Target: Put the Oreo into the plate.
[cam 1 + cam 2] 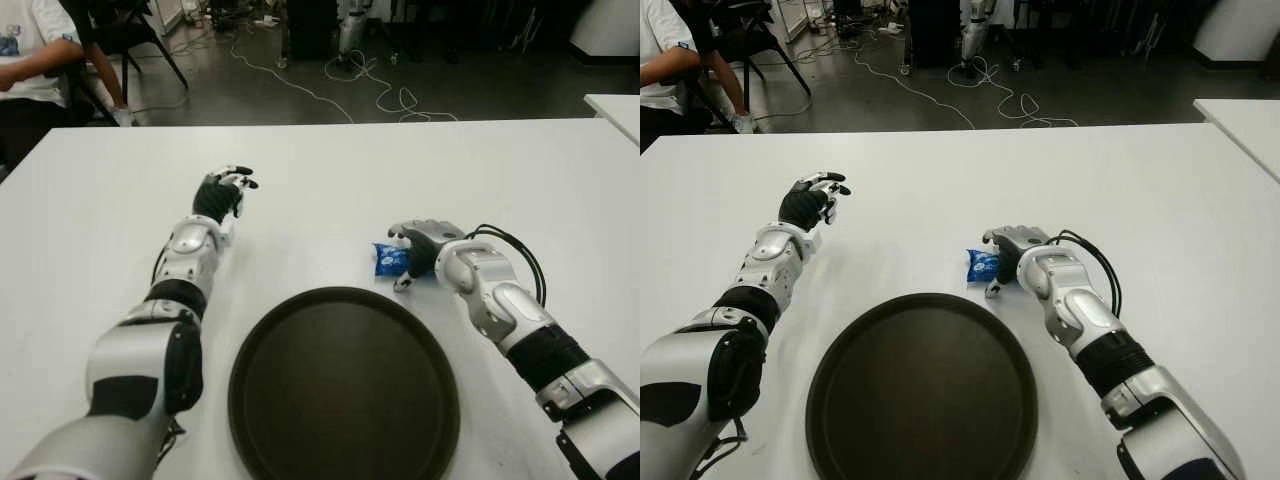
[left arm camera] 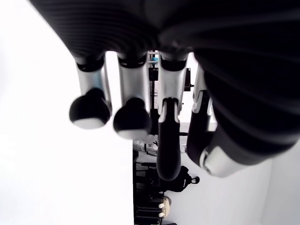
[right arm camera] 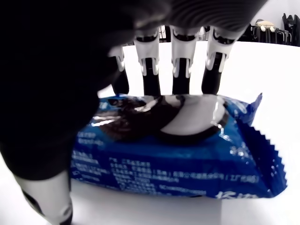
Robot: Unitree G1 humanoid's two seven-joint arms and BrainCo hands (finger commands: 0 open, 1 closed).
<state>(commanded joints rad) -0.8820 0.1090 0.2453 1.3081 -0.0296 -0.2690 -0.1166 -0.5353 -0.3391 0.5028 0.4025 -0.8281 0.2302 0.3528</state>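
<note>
While my left hand (image 1: 222, 192) is idling beyond the plate's (image 1: 344, 386) far left edge, fingers loosely curled and holding nothing, I am bringing my right hand (image 1: 420, 245) over the Oreo (image 1: 390, 260). That blue packet is lying flat on the white table (image 1: 500, 170), just past the plate's far right rim and outside it. In my right wrist view my fingers (image 3: 182, 65) are arching over the wrapper's far side with the thumb near its close side, but I cannot tell whether they are gripping it.

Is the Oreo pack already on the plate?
No, the Oreo pack lies on the white table just beyond the dark plate's rim, with the right hand closing around it.
</note>
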